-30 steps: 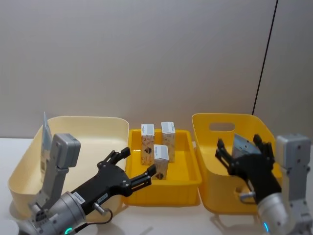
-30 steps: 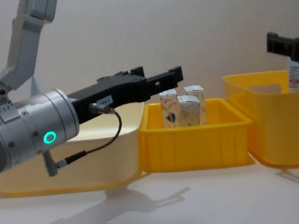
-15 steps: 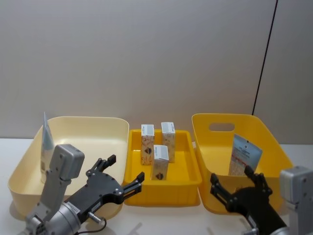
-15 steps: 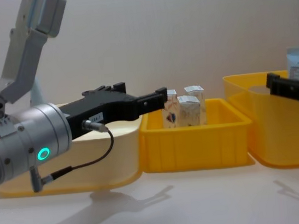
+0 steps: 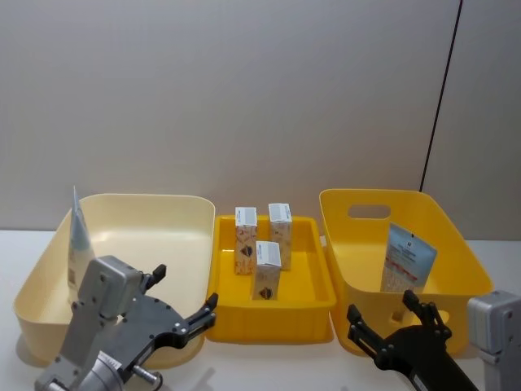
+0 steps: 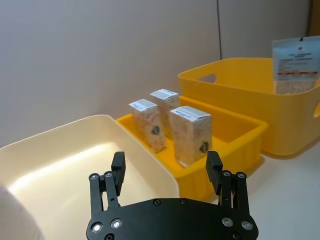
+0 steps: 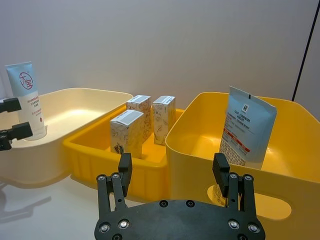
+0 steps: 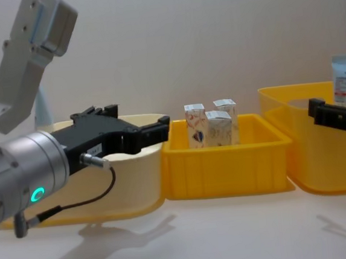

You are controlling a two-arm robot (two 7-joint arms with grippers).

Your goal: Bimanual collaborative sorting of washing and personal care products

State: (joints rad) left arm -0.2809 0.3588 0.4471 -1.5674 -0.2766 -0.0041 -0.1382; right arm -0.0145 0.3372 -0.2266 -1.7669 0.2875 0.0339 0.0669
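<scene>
Left gripper (image 5: 185, 287) by cream bin (image 5: 122, 198) w/ pale blue tube (image 5: 79, 236), right gripper (image 5: 380, 305) by yellow bin (image 5: 383, 195) w/ blue-and-white flat pack (image 5: 407, 257); both jaws spread, empty. Cartons (image 5: 267, 265) crowd middle tray (image 5: 269, 316). Risk: wide jaws grabbing one carton topple neighbours.

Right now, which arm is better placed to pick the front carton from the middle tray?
Left, likely. The left end effector is open, one fingertip by the left corner of the middle tray holding the front carton. The right end effector, also open, sits before the yellow bin, farther off.
</scene>
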